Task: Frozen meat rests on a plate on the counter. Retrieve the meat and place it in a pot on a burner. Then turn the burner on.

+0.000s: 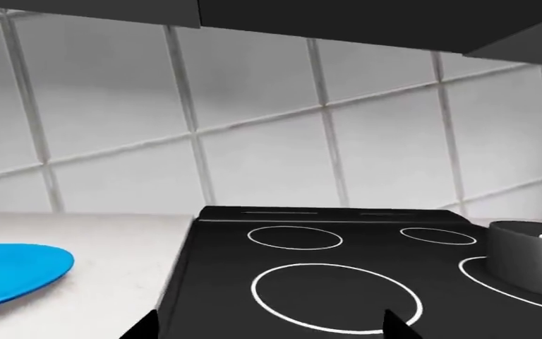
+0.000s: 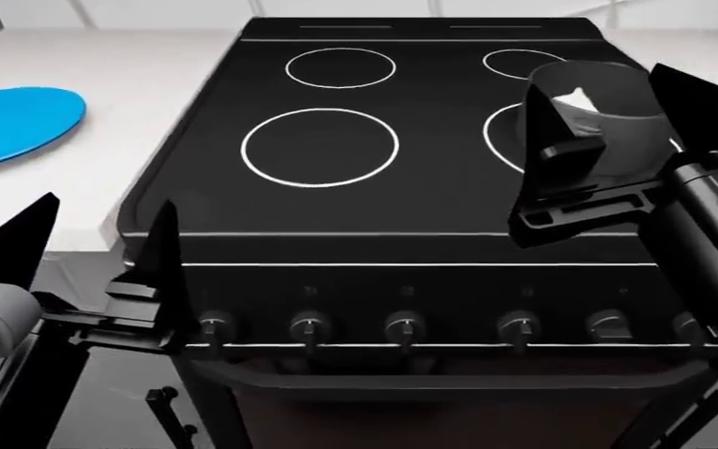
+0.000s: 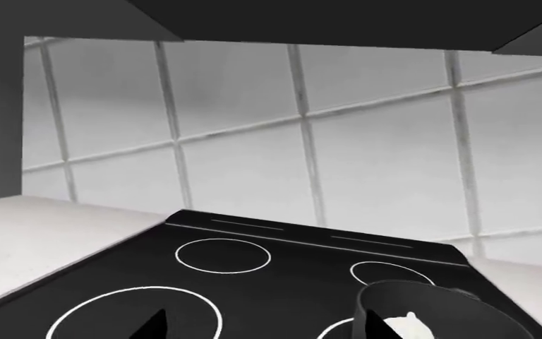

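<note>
— White square wall tiles (image 1: 271, 127) with grey grout back everything I see from the wrist cameras. Below them runs the flat black glass cooktop (image 2: 209, 112), with the white, faintly marbled stone-look counter (image 2: 72, 196) along its left edge.

— Where is the meat?

— I see the small pale cream-white rounded lump of frozen meat (image 3: 405, 328) inside the dark grey round metal pot (image 3: 440, 311), toward its left side. It is too rounded and too hidden for me to call a long axis or a facing. The pot sits on the large thin white circle burner (image 2: 499, 136) at the cooktop's front right, partly behind my right arm in the head view.

— And the plate?

— The flat round bright blue plate (image 2: 10, 122) lies on the counter well left of the cooktop, with nothing on it.

— Hands?

— My right gripper (image 2: 609, 122) hangs in front of the pot with its fingers spread and nothing between them. My left gripper (image 2: 104, 253) is low at the front left corner of the stove, fingers also spread and empty.

— Room to move?

— The two left rings, front (image 2: 321, 147) and back (image 2: 340, 67), are bare. A row of black control knobs (image 2: 403, 327) lines the front panel, below the cooktop's front edge and between my two arms.
</note>
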Motion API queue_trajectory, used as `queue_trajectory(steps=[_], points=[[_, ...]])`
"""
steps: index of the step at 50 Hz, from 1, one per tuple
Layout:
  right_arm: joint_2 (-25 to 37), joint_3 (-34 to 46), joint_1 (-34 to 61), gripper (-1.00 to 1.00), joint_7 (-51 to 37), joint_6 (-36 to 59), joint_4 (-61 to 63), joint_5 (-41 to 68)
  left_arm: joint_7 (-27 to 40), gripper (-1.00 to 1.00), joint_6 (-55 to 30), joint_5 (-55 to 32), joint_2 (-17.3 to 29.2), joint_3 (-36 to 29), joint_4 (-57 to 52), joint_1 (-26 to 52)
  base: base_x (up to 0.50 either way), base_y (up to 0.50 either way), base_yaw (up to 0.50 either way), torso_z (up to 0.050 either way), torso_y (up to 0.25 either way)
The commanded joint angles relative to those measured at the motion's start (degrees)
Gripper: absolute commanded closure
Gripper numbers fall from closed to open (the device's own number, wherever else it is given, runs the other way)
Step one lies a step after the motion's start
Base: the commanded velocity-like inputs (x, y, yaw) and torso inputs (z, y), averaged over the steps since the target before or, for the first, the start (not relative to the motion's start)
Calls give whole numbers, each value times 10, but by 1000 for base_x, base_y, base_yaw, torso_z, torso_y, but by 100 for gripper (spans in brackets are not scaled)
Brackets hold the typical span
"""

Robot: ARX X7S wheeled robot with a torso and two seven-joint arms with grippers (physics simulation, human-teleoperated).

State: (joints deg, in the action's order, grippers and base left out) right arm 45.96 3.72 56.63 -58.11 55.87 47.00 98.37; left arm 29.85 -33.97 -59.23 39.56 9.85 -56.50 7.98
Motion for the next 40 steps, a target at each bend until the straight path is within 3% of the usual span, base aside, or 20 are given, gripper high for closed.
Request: queue_trajectory(steps=[1, 12, 30, 32, 34, 35, 40], points=[[2, -1, -4, -100, -2, -4, -1, -3, 1, -100, 5, 1, 0, -6, 2, -1, 0, 0, 0, -50, 0], [-16, -5, -44, -100, -13, -16, 21, -43, -5, -100, 17, 4, -7, -10, 5, -12, 0, 0, 0, -50, 0], [-58, -11, -121, -100, -129, -12, 130, -77, -24, -100, 54, -18, -10, 2, -14, -44, 0, 0, 0, -50, 0], [-92, -39, -116, -100, -146, 30, 130, -56, -27, -100, 60, -19, -13, 2, -15, -48, 0, 0, 0, -50, 0], [-241, -211, -104, -100, -235, 202, 130, 116, -31, -100, 65, -19, -16, 1, -14, -51, 0, 0, 0, -50, 0], [-276, -266, -110, -100, -258, 288, 130, 153, -33, -100, 67, -19, -17, 1, -14, -53, 0, 0, 0, -50, 0], [-323, -308, -126, -100, -301, 341, 130, 195, -43, -100, 81, -25, -25, -2, -9, -58, 0, 0, 0, -50, 0]])
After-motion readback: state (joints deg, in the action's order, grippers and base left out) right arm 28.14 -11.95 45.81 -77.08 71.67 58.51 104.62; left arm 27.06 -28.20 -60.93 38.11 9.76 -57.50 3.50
